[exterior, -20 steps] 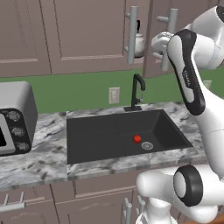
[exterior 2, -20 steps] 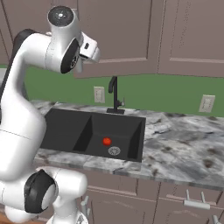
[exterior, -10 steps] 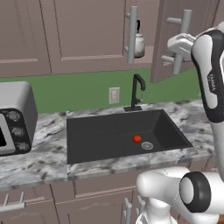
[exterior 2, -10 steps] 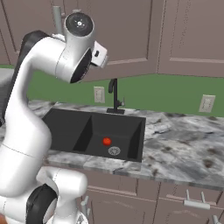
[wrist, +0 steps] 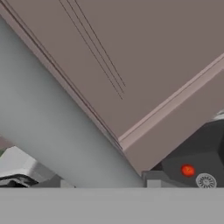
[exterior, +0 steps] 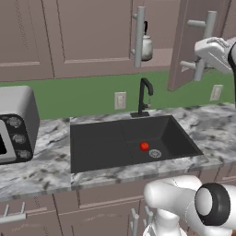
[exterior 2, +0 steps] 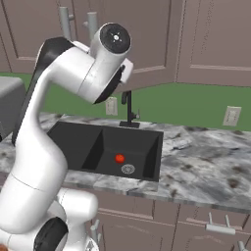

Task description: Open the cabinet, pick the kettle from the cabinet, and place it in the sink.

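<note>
The cabinet's (exterior: 92,32) right door (exterior: 184,41) stands partly open. My gripper (exterior: 205,51) is at that door's long grey bar handle (exterior: 206,44); its fingertips are hidden, so the jaws' state is unclear. In the hand view the bar handle (wrist: 52,127) runs diagonally close across the door panel (wrist: 131,65). The silvery kettle (exterior: 145,46) with its black arched handle sits on the shelf, partly behind the left door's bar handle (exterior: 139,37). Below lies the dark sink (exterior: 106,143) (exterior 2: 78,147) (wrist: 205,148).
A small red ball (exterior: 144,146) (exterior 2: 119,158) (wrist: 187,170) lies in the basin beside the round drain (exterior: 155,153). A black gooseneck faucet (exterior: 144,97) stands behind the sink. A silver microwave (exterior: 14,124) sits on the marbled counter (exterior: 41,161) at left.
The right cabinet door has swung further open, and my hand has moved right with its handle. The kettle on the shelf is still partly hidden.
</note>
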You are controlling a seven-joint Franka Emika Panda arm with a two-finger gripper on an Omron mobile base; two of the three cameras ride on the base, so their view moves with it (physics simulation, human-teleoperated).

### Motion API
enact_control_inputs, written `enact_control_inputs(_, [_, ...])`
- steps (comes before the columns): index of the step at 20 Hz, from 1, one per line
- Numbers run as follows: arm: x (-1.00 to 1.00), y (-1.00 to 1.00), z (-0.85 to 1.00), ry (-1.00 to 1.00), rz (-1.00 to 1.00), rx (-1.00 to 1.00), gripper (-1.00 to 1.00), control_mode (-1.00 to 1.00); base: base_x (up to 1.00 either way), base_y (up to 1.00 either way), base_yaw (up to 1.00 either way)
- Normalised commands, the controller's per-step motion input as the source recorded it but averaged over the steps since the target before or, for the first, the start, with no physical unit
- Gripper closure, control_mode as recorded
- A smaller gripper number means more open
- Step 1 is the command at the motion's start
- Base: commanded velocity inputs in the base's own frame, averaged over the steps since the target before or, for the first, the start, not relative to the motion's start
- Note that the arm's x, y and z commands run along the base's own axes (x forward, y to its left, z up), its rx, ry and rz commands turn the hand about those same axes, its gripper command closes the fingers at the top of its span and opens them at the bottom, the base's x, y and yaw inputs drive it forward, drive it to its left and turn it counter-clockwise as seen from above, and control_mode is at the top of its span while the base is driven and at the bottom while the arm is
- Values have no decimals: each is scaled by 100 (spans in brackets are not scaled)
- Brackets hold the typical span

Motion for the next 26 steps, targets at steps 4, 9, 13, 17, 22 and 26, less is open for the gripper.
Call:
enact_control_inputs(4, [-30,-42,21,0,7,12,100,-100,0,0,0])
enact_control_inputs(9, [-28,-46,22,0,6,12,100,-100,0,0,0])
enact_control_inputs(13, [-26,-49,22,0,6,12,100,-100,0,0,0])
enact_control_inputs(17, [-22,-49,21,0,6,12,100,-100,0,0,0])
enact_control_inputs(22, [-16,-38,17,0,5,10,100,-100,0,0,0])
enact_control_inputs(26, [-9,-3,4,0,1,4,-100,-100,0,0,0])
